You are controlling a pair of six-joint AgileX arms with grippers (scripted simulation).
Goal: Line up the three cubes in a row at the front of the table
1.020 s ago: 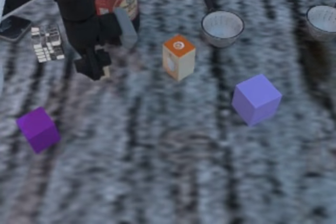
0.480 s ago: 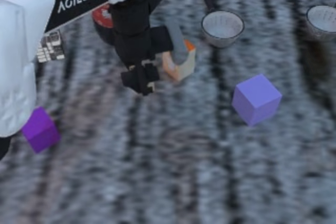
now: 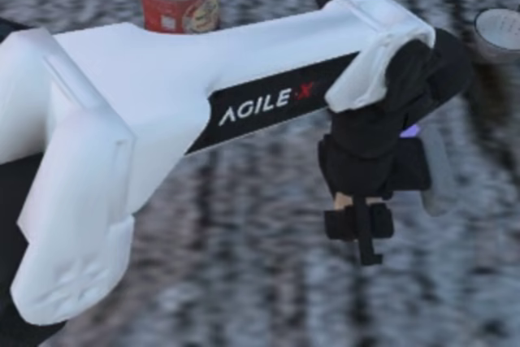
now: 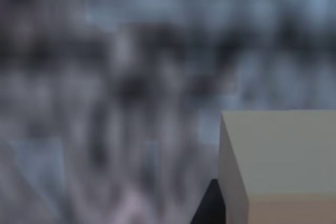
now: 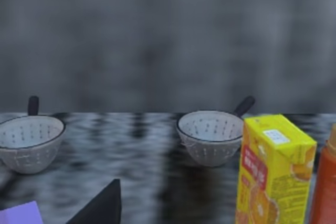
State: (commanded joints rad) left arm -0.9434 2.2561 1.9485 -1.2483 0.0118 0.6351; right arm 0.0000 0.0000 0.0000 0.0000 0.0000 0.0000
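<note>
The left gripper (image 3: 358, 225) carries the cream cube (image 4: 278, 166) pinched in its fingers above mid-table (image 3: 244, 282), so no cube is placed yet.

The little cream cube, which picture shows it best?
The left wrist view: the small cream cube fills its corner, big and close. In the top view only a sliver of it peeks out under the left gripper, which holds it above the table. The right wrist view doesn't show it.
</note>
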